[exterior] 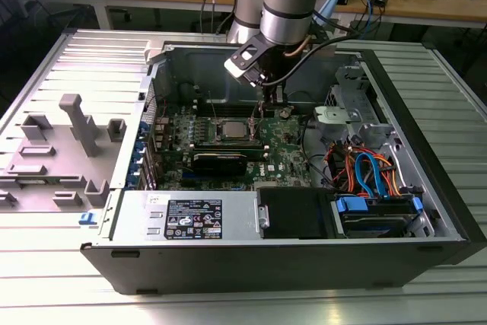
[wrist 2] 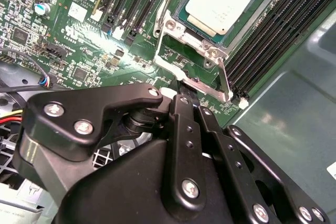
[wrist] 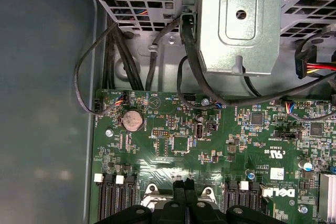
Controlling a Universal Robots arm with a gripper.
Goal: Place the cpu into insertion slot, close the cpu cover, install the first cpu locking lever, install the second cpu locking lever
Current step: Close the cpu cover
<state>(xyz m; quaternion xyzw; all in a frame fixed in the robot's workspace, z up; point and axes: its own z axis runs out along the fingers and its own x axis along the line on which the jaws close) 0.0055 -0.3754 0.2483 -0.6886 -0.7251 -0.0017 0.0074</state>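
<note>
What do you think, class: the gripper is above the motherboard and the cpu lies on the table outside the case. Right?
No: the second wrist view shows the cpu seated in the insertion slot. The gripper is indeed above the motherboard.

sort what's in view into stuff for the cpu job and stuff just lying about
For the job: cpu, cpu cover, locking lever, gripper.

Just lying about: memory slots, coin cell battery, drive cables, grey plastic fixtures outside the case.
</note>
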